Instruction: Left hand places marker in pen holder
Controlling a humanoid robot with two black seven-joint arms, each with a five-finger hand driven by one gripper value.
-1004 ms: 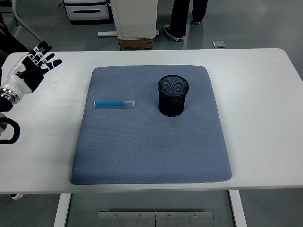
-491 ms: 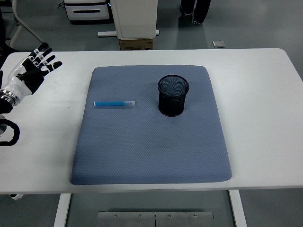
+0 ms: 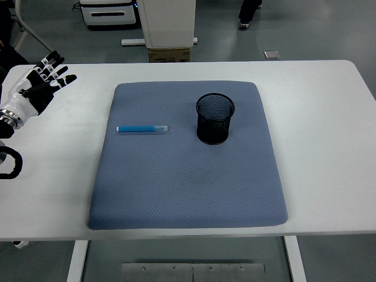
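The fingers (image 3: 56,69) of the left hand (image 3: 36,88) are spread and hold nothing; the hand hovers at the table's (image 3: 329,117) far left, well apart from the work. The blue marker (image 3: 141,128) lies flat on the grey-blue mat (image 3: 188,188), to the left of the upright black mesh pen holder (image 3: 214,118). It lies free on all sides, probably so that the hand can grasp it easily. The right hand does not show.
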